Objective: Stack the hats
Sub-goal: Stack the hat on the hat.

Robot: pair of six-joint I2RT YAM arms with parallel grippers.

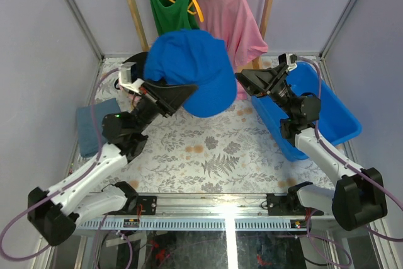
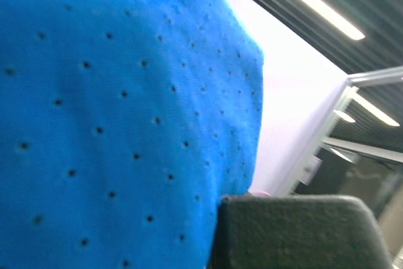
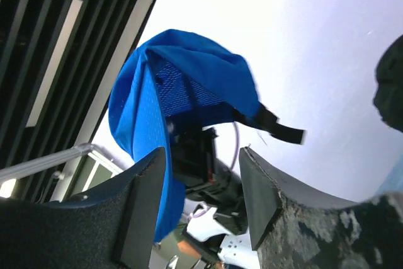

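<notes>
While my L pincer (image 1: 184, 91) clamps the blue cap (image 1: 189, 67) at 12 o'clock, R pincer (image 1: 242, 79) gapes empty at 2; hold looks edge-only, cap may slip if swung.

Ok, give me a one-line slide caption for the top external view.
Left claw holds the blue cap up above the table; right claw open, next to the blue bin.
</notes>
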